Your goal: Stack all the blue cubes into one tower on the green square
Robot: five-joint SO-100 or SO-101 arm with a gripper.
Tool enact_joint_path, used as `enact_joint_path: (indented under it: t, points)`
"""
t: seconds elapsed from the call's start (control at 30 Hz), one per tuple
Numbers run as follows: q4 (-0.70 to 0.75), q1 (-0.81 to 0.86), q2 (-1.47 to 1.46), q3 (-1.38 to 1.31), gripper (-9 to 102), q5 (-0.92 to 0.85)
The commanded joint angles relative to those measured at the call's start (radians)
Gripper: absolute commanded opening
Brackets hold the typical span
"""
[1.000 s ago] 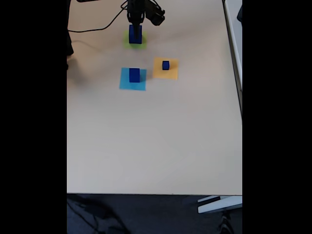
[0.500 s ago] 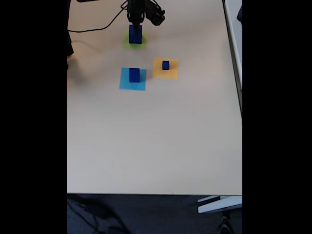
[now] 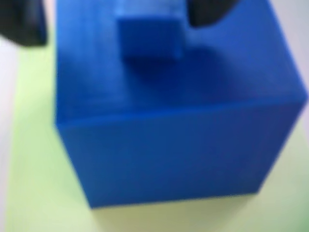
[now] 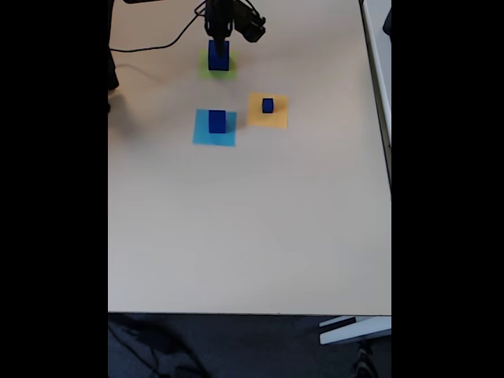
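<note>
In the wrist view a large blue cube stands on the green square, with a small blue cube resting on its top. My gripper is open around the small cube; the left finger stands well clear of it and the right finger is close beside it. In the fixed view the gripper hangs just over this tower on the green square. A mid-sized blue cube sits on the light-blue square, and a smaller blue cube on the orange square.
A black cable runs across the table's far left. The beige table stretches wide toward the near edge. A white edge strip runs along the right side.
The arm has shifted very slightly toward the top of the fixed view. The cubes have not moved.
</note>
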Motion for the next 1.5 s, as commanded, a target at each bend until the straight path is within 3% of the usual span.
enact_joint_path:
  t: [0.0, 0.47, 0.8, 1.47]
  points:
    - [-0.006, 0.011, 0.021, -0.008, 10, 0.002]
    - [-0.006, 0.025, 0.044, 0.002, 0, -0.009]
    - [-0.002, 0.052, 0.097, -0.015, 0, -0.048]
    - [-0.144, 0.295, 0.075, -0.112, 0, -0.454]
